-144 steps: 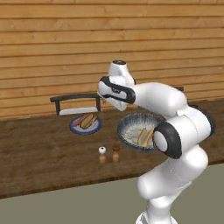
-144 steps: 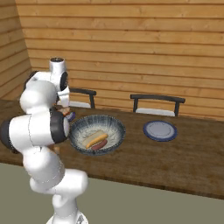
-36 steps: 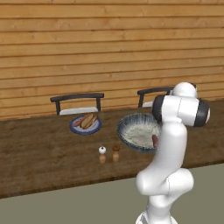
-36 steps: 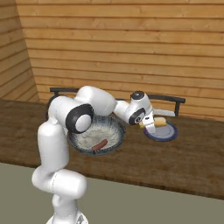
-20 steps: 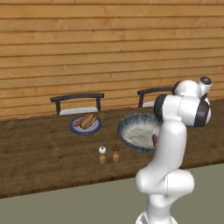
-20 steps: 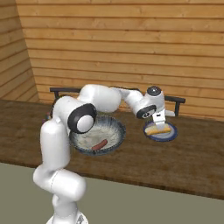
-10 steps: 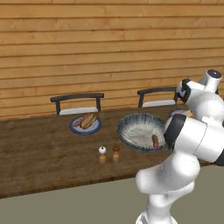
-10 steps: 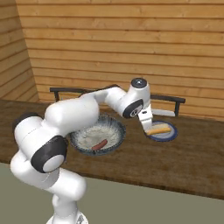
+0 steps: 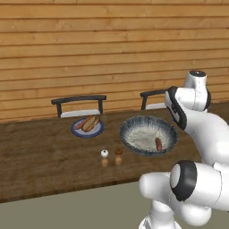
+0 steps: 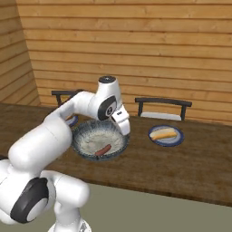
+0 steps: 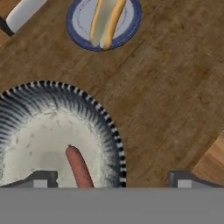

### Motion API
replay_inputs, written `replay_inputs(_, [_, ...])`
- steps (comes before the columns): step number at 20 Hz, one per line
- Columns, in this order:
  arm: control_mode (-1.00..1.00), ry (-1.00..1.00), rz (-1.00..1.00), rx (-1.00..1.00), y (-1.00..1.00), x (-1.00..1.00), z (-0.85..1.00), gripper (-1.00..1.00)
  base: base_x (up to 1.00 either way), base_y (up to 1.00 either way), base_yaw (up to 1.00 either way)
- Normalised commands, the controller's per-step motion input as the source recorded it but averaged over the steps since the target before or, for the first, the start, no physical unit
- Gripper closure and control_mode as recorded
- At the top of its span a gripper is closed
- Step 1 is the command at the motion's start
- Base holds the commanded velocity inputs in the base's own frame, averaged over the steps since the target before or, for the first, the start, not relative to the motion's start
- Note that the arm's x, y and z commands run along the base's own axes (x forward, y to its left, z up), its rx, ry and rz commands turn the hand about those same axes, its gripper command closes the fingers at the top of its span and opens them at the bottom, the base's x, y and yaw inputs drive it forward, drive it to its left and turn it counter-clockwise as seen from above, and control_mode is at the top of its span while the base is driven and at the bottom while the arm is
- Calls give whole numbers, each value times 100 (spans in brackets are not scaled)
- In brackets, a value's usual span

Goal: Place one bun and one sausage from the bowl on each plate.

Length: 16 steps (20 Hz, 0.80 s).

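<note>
Inside the bowl [image 11: 57, 144], just off the rim side nearest the robot's base, the last sausage [image 11: 78, 168] is being seen at the bottom of the hand view. It is lying between the two finger tips but much closer to one of them, so the jaws [image 11: 111, 178] are being judged off-centre over it and a small sideways shift looks needed before any descent. Its long axis is running roughly up the hand view, nearly square to the line between the tips, which is being read as a workable lie for pinching across its narrow width. The jaws are standing about as wide apart as they go, and nothing is being held in them.

From the right base view the gripper [image 10: 123, 123] is hanging over the bowl's far right rim, with the sausage [image 10: 103, 149] lying low in the bowl below it.

Now the count. One bowl [image 9: 149, 135] is being shown on the desk [image 9: 40, 156]. Two plates are being counted: the far plate [image 9: 87, 126] is carrying both a bun and a sausage, while the plate [image 10: 166, 135] beside the bowl is carrying a bun [image 10: 162, 133] alone. One sausage is being left in the bowl, no bun. Two small shakers [image 9: 111, 157] are standing in front of the bowl, and two chairs [image 10: 163, 108] behind the desk.
</note>
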Motion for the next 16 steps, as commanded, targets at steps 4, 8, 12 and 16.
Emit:
replay_inputs(4, [-100,22,53,0,95,-14,-38,-100,0,0,0])
replay_inputs(8, [-100,-5,26,3,56,16,-91,-100,0,0,0])
replay_inputs(12, [-100,-11,12,-1,0,31,-56,-100,0,0,0])
replay_inputs(16, [-100,0,7,-9,0,29,-70,-100,0,0,0])
